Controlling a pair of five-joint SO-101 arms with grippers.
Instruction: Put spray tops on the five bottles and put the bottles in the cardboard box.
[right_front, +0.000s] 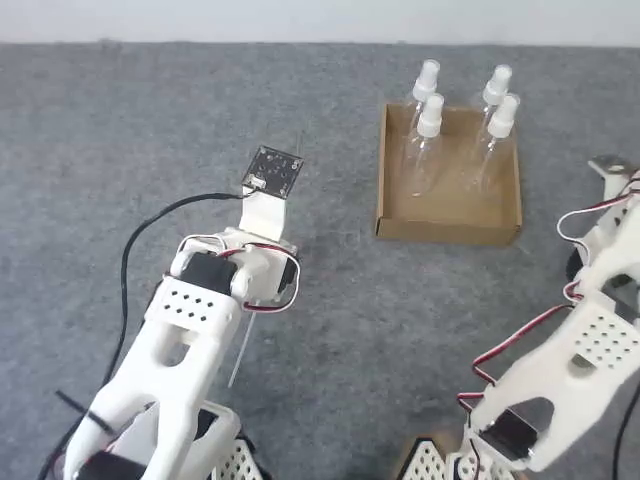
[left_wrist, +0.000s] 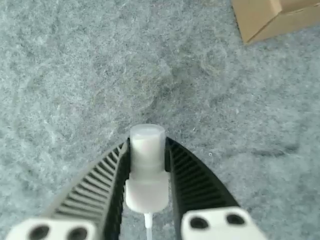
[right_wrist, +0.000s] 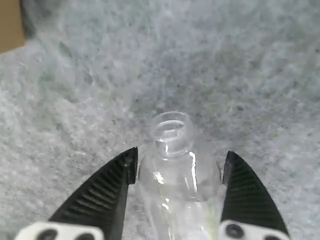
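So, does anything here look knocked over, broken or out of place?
Nothing stands out. Four capped bottles stand upright in the cardboard box, the left gripper holds a spray top, and the right gripper is open around an uncapped bottle.

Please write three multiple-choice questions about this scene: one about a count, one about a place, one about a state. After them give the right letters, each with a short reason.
1. How many bottles stand in the cardboard box? A) two B) five C) four
2. Where is the loose spray top? A) in the left gripper B) on a bottle C) inside the box
3. The bottle between the right gripper's open fingers is: A) capped B) open at the neck C) crushed flat

Answers: 1 C, four white tops rise from the box. 2 A, the gripper closes on it from both sides. 3 B, its bare round rim shows.
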